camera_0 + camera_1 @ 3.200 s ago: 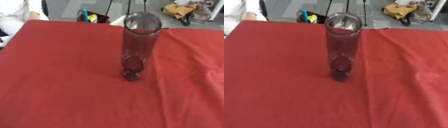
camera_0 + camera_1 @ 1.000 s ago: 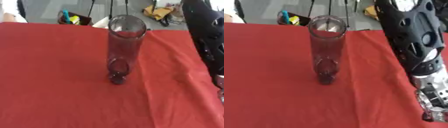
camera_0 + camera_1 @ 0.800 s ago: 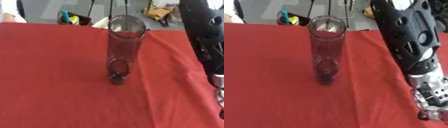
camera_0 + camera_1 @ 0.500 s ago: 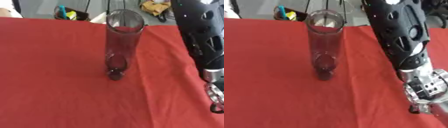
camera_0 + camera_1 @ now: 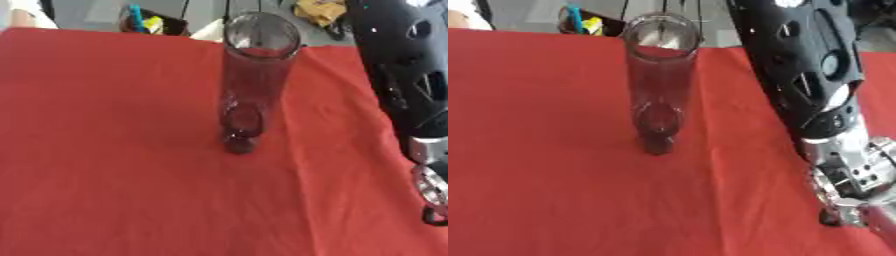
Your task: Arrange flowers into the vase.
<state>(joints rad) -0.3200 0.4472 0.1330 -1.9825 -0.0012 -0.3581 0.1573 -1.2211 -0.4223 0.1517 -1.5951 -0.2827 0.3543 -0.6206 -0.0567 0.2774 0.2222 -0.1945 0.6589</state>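
One tall, clear glass cylinder vase (image 5: 252, 75) stands upright near the middle of a table draped in red cloth (image 5: 105, 150), its mouth open and nothing inside it. Well to its right, the robot's black-and-silver right arm (image 5: 802, 70) reaches down toward the near right corner, its right hand (image 5: 859, 202) only partly in view, so its fingers cannot be read.

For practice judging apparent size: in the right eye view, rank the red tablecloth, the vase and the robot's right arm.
1. red tablecloth
2. right arm, though nearness to the camera enlarges it
3. vase
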